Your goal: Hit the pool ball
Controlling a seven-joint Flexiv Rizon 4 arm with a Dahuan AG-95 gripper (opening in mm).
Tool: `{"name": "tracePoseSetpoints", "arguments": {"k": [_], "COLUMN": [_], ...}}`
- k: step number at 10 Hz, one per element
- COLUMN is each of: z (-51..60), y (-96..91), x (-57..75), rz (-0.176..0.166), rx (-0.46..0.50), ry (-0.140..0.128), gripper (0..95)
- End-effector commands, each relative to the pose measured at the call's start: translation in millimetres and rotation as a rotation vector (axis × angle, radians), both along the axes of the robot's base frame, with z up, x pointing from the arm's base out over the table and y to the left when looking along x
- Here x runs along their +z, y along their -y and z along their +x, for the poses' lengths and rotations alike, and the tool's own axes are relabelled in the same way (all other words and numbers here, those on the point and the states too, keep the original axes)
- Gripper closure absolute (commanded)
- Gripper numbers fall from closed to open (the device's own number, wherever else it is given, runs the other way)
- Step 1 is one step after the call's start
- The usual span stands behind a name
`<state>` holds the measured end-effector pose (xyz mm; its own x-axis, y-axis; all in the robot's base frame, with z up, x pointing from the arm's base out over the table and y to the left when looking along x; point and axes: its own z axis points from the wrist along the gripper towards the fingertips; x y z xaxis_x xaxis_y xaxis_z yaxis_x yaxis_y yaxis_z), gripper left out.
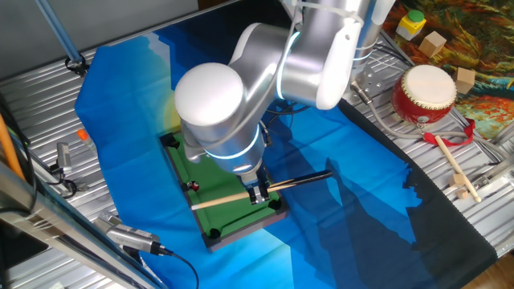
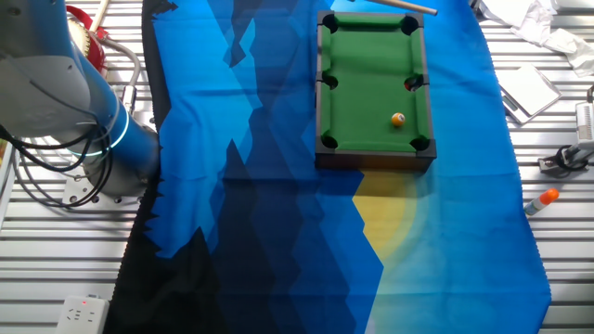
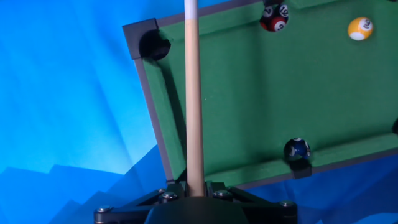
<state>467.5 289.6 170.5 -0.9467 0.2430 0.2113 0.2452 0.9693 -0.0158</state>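
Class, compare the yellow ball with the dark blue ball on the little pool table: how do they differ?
The pool ball is orange-yellow with a pale spot; the dark blue ball is nearly black-blue. The pool ball sits out on open felt, while the dark blue ball rests in a side pocket. Both are small, round and alike in size.

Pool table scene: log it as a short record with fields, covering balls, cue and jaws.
surface: mini pool table with green felt, on a blue cloth
target: pool ball, orange-yellow, on open felt away from the cue
other balls: red ball near the far rail; dark blue ball in the near side pocket
tool: wooden cue stick, held above the table's end
gripper: jaws closed on the cue stick
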Motion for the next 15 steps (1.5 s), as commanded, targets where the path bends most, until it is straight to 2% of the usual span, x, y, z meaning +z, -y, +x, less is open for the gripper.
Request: {"name": "tracePoseSetpoints", "arguments": {"k": [1,9,10,13,15], "z": [0.3,-0.9,0.5,25.5,37.5], "y": [0.2,0.4,-0.2,-10.4,-9.6], "x": [0.2,-0.2,-1.1,-14.5,-15.9], "rz": [0.002,0.007,0.009,-0.007,-0.012], "rx": [-0.003,-0.003,0.004,-0.004,-0.005], "ry": [0.004,0.0,0.006,0.033,0.063], "gripper": [95.0,95.0,95.0,95.0,95.0]}}
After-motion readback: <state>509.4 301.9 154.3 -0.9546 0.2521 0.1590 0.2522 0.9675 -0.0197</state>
